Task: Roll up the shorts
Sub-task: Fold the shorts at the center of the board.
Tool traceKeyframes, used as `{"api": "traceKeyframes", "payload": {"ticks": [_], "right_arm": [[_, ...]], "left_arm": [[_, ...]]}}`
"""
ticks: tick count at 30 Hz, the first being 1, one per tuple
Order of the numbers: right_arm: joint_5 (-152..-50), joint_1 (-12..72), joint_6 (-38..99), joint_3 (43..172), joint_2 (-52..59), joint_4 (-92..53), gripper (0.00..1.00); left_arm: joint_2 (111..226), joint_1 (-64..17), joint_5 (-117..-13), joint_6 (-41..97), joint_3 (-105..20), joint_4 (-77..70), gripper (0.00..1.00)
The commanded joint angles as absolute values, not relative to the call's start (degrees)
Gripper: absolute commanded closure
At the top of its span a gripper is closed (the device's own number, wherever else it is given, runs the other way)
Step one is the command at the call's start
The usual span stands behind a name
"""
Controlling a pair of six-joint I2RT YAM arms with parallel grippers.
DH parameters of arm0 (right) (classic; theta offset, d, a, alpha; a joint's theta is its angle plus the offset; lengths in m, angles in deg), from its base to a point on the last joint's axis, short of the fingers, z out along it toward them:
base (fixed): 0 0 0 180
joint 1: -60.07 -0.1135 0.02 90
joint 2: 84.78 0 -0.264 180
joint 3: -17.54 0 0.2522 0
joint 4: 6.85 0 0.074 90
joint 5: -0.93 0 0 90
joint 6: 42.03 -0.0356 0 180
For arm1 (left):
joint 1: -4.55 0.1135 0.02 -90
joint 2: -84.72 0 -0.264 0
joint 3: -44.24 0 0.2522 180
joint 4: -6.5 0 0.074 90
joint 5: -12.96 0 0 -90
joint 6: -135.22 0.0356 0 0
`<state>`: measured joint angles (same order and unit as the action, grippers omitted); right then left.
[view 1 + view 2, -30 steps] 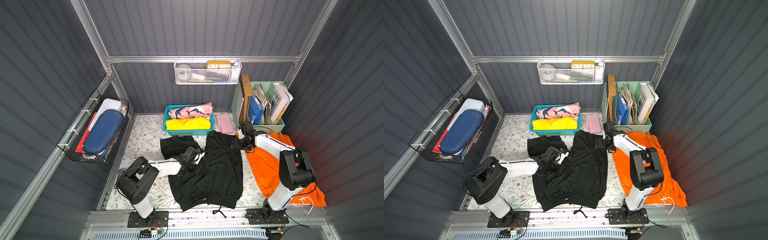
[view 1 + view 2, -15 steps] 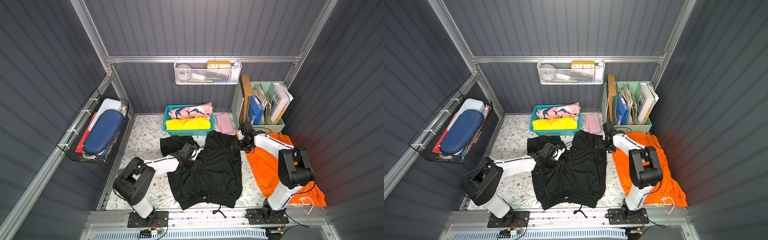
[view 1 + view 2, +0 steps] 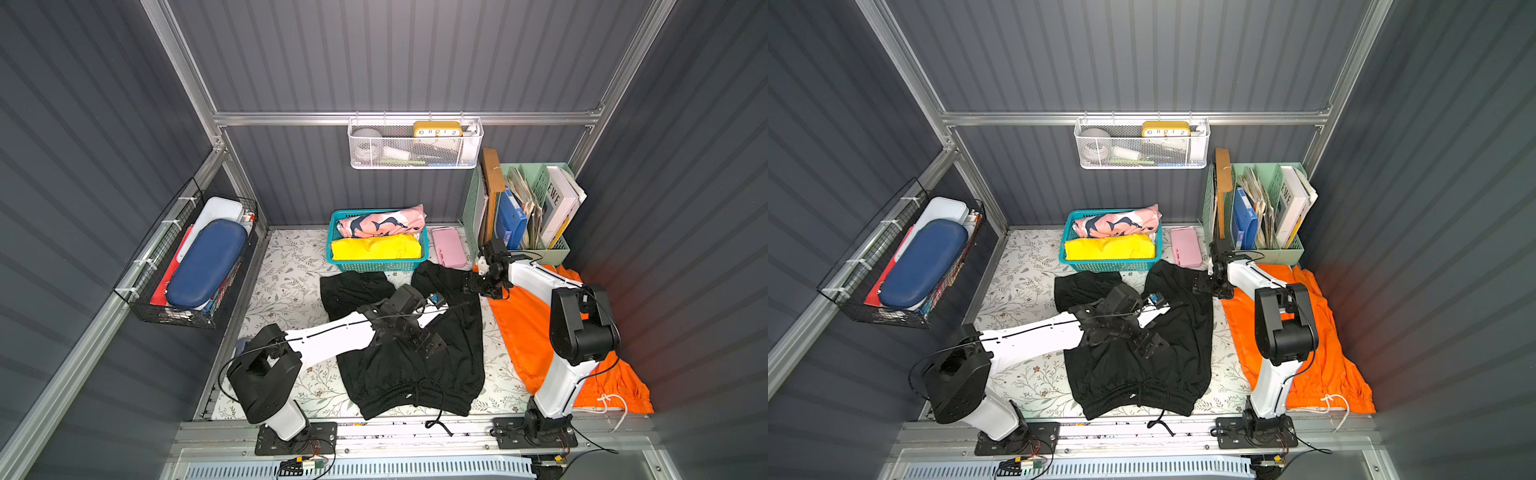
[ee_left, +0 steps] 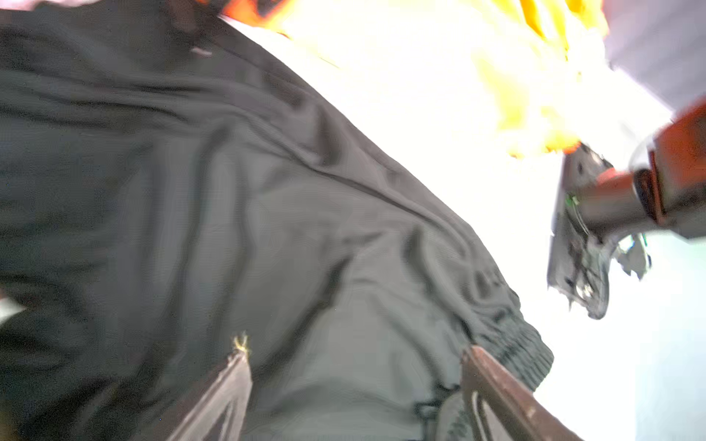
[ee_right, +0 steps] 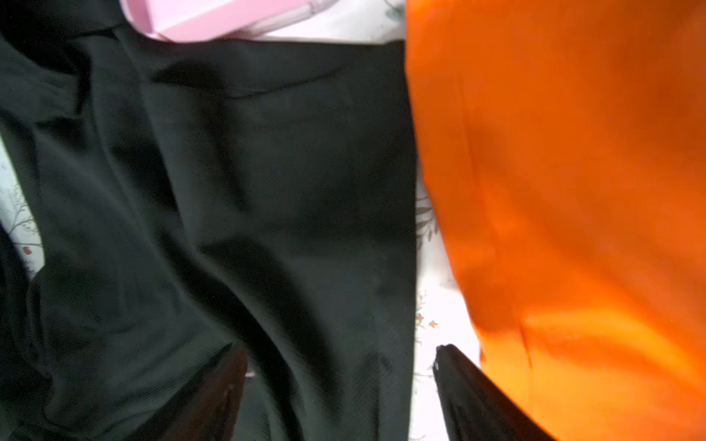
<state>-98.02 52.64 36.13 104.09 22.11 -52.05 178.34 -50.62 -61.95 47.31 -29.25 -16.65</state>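
Showing the floral tabletop [image 3: 286,282] at an early stage of the rolling task, judged from how the cloth lies. The black shorts [image 3: 415,365] are spread open across the middle, with the elastic waistband [image 3: 386,401] along the near edge, the drawstring [image 3: 436,417] trailing off it, and the legs pointing to the far edge. One leg is bunched just before the teal basket [image 3: 376,264]. No turn of a roll shows on them. The orange shorts [image 3: 523,328] lie flat along the right edge down to the near right corner, also unrolled and partly under the right arm [image 3: 536,274]. Both garments thus remain to be rolled. That arm rises from the near edge and stretches to the far right hem of the black pair. The left arm [image 3: 332,336] reaches from the near edge over the middle of the black shorts. The left fingers [image 4: 229,385] stand wide apart well above black fabric, holding nothing. The right fingers [image 5: 470,389] are likewise spread wide and empty, straddling the black hem beside the orange cloth.
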Motion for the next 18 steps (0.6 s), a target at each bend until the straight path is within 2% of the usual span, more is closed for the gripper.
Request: {"api": "traceKeyframes", "payload": {"ticks": [1, 8, 18], "right_arm": [[-99.5, 53.2, 35.4, 104.9, 22.3, -53.5, 0.18], [-99.2, 53.6, 35.3, 105.5, 23.2, -54.1, 0.17], [-106.9, 54.4, 35.8, 104.1, 23.1, -53.1, 0.18]], "left_arm": [[181.8, -55.2, -66.3, 48.2, -33.0, -19.0, 0.07], [188.5, -66.2, -73.1, 46.6, -39.2, -23.6, 0.04], [195.9, -73.4, -81.1, 38.0, -42.5, -24.2, 0.02]]}}
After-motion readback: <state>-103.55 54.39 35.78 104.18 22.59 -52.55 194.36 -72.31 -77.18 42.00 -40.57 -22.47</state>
